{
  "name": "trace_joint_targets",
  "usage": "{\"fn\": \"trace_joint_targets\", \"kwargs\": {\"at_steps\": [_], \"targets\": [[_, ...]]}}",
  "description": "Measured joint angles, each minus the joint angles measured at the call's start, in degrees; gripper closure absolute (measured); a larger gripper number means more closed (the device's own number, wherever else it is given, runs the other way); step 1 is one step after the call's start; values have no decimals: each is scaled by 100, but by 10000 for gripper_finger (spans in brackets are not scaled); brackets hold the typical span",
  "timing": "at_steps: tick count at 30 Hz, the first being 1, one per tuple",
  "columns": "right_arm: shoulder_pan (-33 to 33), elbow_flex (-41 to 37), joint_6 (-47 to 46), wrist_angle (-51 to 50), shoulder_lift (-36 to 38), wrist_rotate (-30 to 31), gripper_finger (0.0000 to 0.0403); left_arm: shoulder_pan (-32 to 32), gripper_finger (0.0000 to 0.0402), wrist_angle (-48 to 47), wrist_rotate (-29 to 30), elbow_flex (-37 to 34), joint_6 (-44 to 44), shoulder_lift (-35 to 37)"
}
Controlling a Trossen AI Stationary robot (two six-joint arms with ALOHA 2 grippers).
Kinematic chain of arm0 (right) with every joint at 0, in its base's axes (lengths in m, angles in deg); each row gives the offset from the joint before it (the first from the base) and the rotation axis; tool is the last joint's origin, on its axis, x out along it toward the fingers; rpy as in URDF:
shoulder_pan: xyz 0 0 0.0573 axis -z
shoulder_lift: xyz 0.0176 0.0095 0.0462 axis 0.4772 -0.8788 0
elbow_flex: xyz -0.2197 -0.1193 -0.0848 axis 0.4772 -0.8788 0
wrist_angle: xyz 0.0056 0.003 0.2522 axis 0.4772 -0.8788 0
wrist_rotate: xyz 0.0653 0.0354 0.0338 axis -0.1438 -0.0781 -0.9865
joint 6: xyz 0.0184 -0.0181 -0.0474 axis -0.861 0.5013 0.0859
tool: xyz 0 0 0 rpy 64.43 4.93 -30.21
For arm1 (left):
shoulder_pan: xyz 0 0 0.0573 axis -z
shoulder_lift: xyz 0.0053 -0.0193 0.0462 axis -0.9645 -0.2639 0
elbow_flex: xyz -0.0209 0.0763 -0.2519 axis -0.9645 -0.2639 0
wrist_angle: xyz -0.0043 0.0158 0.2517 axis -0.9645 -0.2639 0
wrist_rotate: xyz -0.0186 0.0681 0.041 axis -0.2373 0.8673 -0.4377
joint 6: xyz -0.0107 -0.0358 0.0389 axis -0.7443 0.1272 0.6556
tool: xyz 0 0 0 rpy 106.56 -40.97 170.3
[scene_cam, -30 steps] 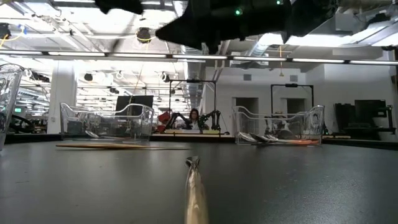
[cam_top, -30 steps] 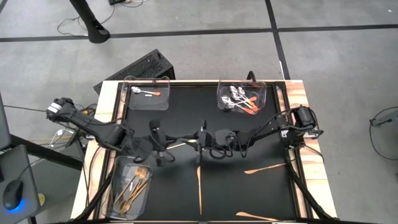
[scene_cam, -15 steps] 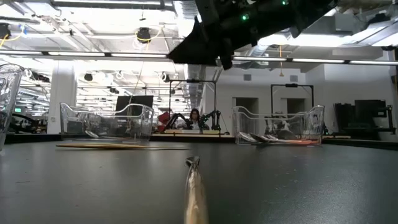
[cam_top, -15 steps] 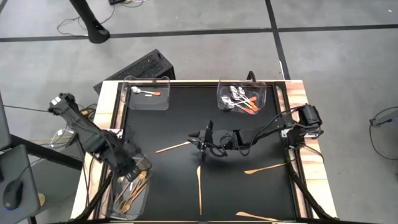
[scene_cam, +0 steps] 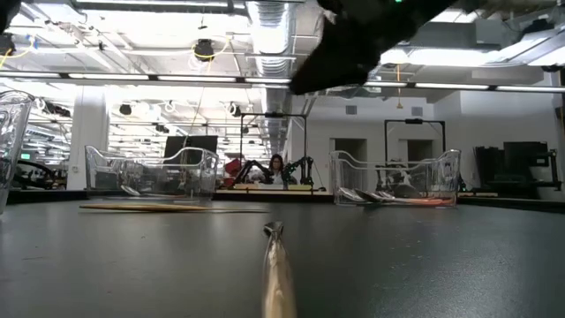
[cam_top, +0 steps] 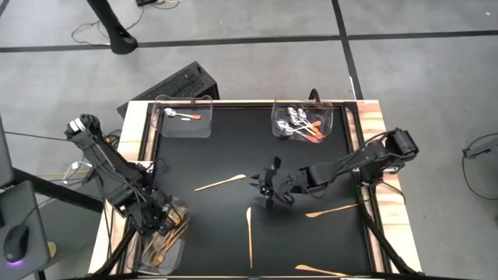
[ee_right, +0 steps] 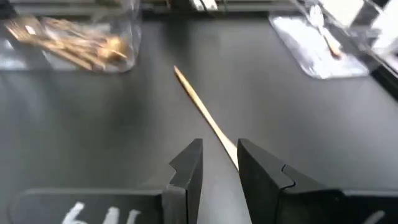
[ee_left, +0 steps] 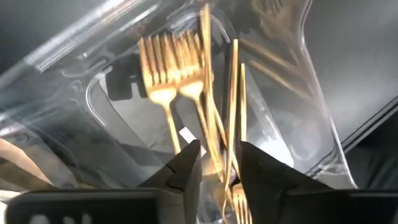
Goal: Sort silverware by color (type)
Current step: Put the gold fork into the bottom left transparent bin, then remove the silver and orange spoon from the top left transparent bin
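My left gripper hangs over the clear near-left tray, its fingers a little apart above a pile of gold forks. My right gripper hovers open above mid-table, just right of a slim gold knife lying flat on the black mat. Other gold knives lie flat. Orange-handled spoons fill the far-right tray; one spoon lies in the far-left tray. My left gripper comes down into the fork tray from above, and thin gold fork stems run up between its fingers. Whether either finger touches them I cannot tell.
The black mat has open room between the far trays and the scattered knives. Wooden table edges frame it. Cables run along both arms. In the low view the right arm stays well above the tabletop.
My left gripper has swung from mid-table toward the left and near edges and now sits over the fork tray. My right gripper has drifted a little toward the right and near edges, away from the mid-table knife, which has stayed put.
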Motion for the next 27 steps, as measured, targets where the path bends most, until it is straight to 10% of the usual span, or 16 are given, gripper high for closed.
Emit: {"fn": "trace_joint_targets", "kwargs": {"at_steps": [7, 12, 17, 27], "targets": [[-328, 0, -882, -2151, 376, 455, 280, -57, 267, -40, 351, 89, 23, 15], [-618, 0, -2042, -4057, 563, 355, 280, -57, 263, 15, 1683, 478, 680, 16], [-1025, 0, -2997, -5532, 628, -723, 280, -124, 263, 854, 3258, 538, 2355, -10], [-2159, -11, -3602, -6734, 295, -2024, 280, -812, 263, 1814, 4022, 538, 4297, -449]]}}
